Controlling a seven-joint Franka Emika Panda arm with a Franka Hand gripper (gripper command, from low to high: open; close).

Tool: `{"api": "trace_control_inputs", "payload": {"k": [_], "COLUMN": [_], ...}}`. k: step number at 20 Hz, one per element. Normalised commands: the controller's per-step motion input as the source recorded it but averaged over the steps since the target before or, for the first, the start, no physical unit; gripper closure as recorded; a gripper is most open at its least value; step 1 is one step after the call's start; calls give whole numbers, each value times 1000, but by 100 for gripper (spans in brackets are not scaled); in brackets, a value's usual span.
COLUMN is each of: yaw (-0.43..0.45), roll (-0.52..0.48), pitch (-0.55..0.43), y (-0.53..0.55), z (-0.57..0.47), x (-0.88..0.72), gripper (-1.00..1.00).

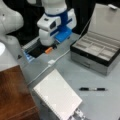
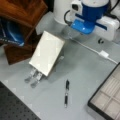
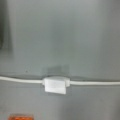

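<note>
My gripper point(image 1: 51, 48) hangs from the white and blue hand point(image 1: 53, 26) at a front view's top, well above the grey table. An orange piece point(image 1: 48, 50) lies on the table well below its tip, and an orange edge point(image 3: 21, 116) sits at the bottom of the wrist view. Nearest to it is a white cable with a small white clip point(image 1: 51, 62), which crosses the wrist view as a clip point(image 3: 55, 85) on a thin line. In a front view the hand point(image 2: 91, 18) hides the fingers, and the clip point(image 2: 103, 53) lies below it. Nothing is seen held.
A black pen point(image 1: 93, 89) point(image 2: 66, 93) lies on the table. A white pad point(image 1: 57, 96) point(image 2: 46, 52) leans on a metal stand. A grey compartment box point(image 1: 88, 61) point(image 2: 93, 105) stands with its lid open. A wooden box point(image 1: 12, 92) point(image 2: 22, 12) and a dark recess point(image 1: 37, 51) border the table.
</note>
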Motion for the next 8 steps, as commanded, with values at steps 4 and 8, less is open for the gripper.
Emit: {"api": "trace_control_inputs", "payload": {"k": [4, 8], "yaw": [11, 40], "roll": [-131, -157], "pitch": [229, 228], "y": [96, 87], "z": [205, 166], "x": [322, 216], "gripper": [-100, -100]}}
